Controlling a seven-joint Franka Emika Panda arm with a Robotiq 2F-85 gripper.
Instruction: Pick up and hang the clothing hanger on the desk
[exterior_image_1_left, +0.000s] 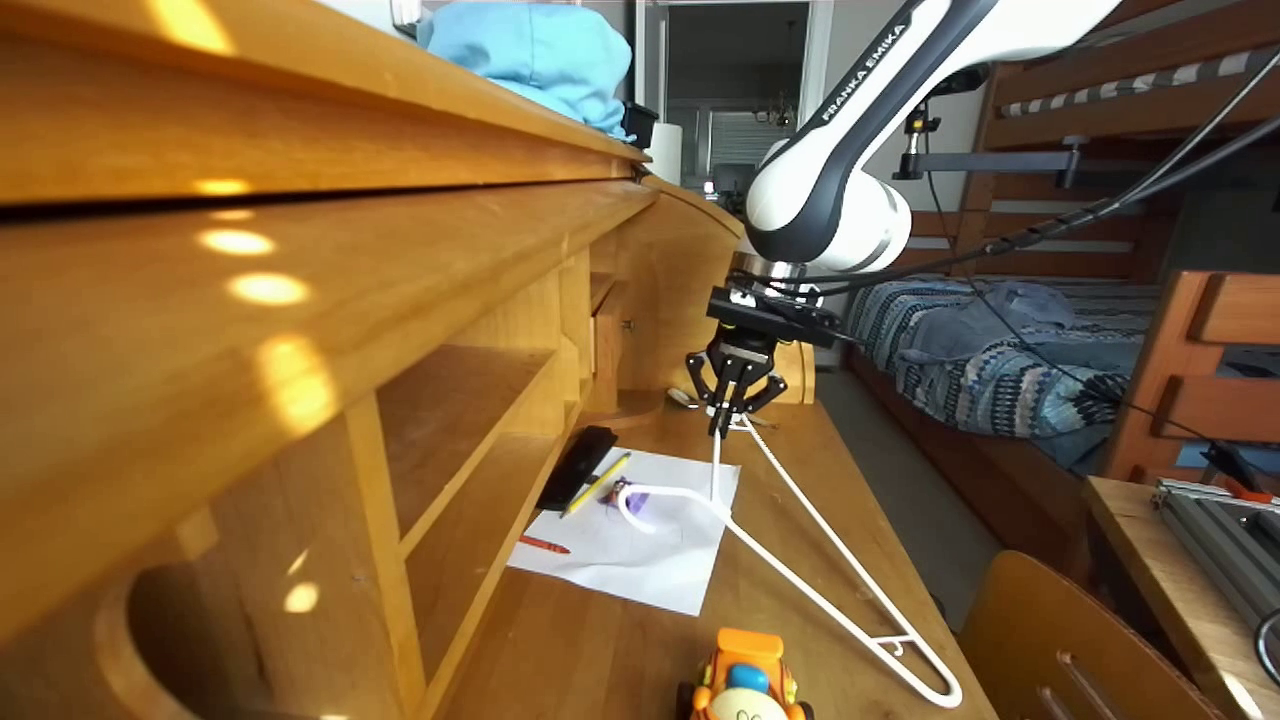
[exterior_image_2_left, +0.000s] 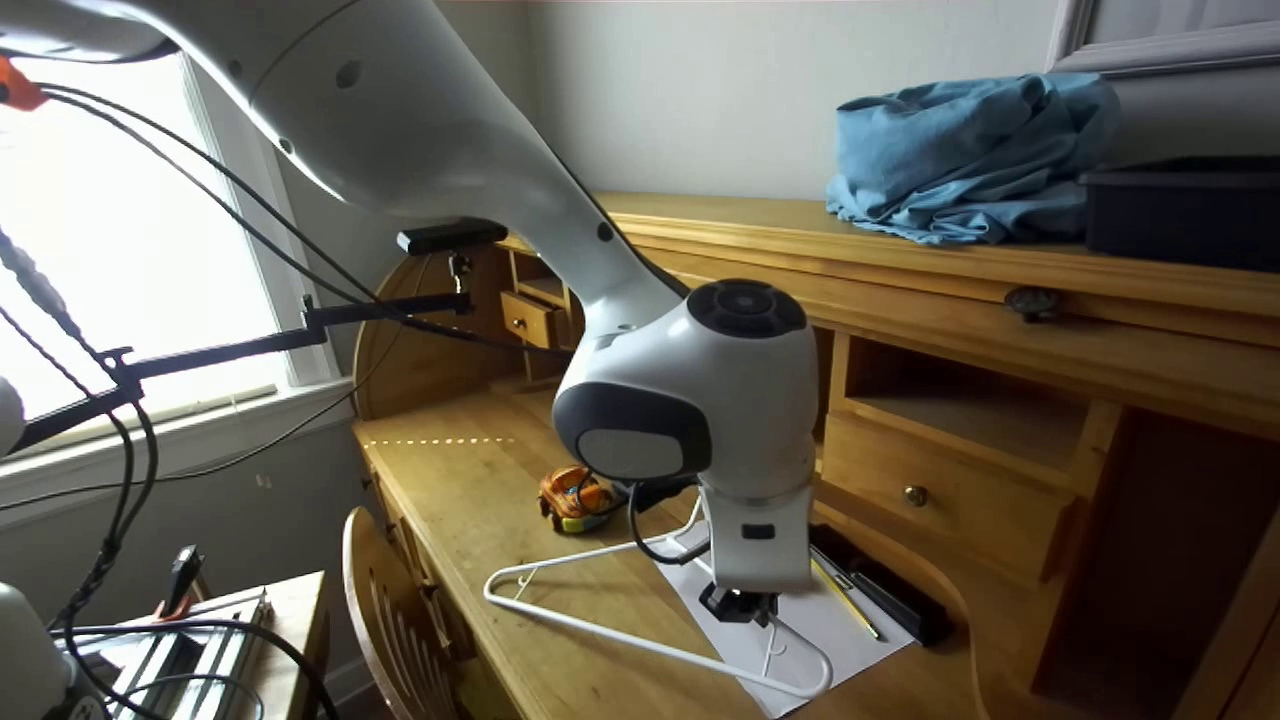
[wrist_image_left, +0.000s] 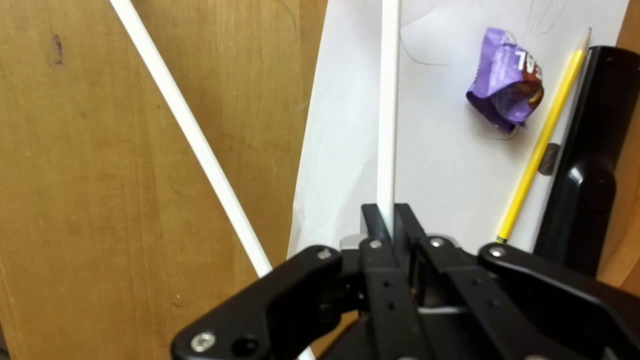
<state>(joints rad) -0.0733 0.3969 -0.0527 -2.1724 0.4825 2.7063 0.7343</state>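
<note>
My gripper is shut on one slanting bar of the white clothing hanger, near one end of it, and that bar runs away between the fingertips. To the left in the wrist view, the hanger's long bottom bar crosses diagonally and passes behind the gripper. An exterior view has the gripper pointing down over the desk, with the hanger's hook curving over the paper side and its far corner toward the desk's front edge. Whether any of the hanger touches the desk I cannot tell.
Beneath the hanger lies a paper sheet with a purple wrapper and a yellow pencil. A black case borders it. An orange toy car stands on the desk. Cubbies line the back; a chair sits in front.
</note>
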